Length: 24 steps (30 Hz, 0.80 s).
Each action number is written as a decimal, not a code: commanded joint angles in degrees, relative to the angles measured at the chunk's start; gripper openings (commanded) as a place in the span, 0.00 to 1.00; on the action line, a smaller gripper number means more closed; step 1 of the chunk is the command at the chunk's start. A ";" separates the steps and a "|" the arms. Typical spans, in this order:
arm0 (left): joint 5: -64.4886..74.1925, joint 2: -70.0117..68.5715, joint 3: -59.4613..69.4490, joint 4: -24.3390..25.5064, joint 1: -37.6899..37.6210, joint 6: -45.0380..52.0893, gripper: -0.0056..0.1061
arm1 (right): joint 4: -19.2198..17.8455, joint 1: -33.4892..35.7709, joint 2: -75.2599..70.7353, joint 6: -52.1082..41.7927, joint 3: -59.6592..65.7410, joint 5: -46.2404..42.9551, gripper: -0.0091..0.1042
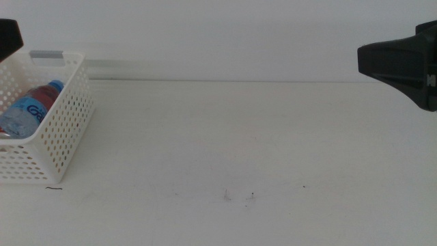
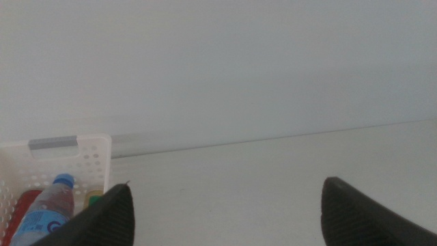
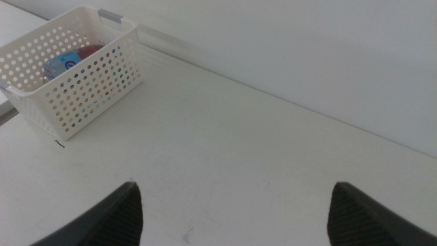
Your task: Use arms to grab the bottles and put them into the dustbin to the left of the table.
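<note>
We see a matt white table (image 1: 259,137), perforated white plastic dustbin (image 1: 65,130), clear glossy plastic water bottle (image 1: 27,109) inside.

We see a bare test bench of the lab kind rather than a home or shop. A plain white table (image 1: 239,150) fills most of the middle view, marked only by a few dark specks low in the frame, and it meets a blank pale wall (image 1: 218,34) across the top. At the left edge sits a white perforated dustbin (image 1: 65,130). Black robot arm parts (image 1: 403,61) enter at the upper right, which points to a robot workstation.
</note>
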 commanded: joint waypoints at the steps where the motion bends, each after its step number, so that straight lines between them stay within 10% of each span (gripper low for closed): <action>1: -0.86 -0.12 0.22 0.27 -0.12 -0.77 0.89 | -0.36 -0.11 -0.17 -0.12 -0.27 -0.03 0.84; 7: -0.94 -0.12 0.22 0.27 -0.12 -0.77 0.89 | -0.60 -0.11 -0.17 -0.12 -0.27 -0.03 0.84; 16: -23.51 -12.52 28.81 0.27 -0.01 -0.77 0.89 | 16.86 -14.41 -10.58 -0.12 27.91 -31.71 0.84; 24: -27.30 -29.04 49.85 0.92 3.22 -0.77 0.89 | 12.60 -31.91 -30.38 -0.12 55.43 -37.29 0.84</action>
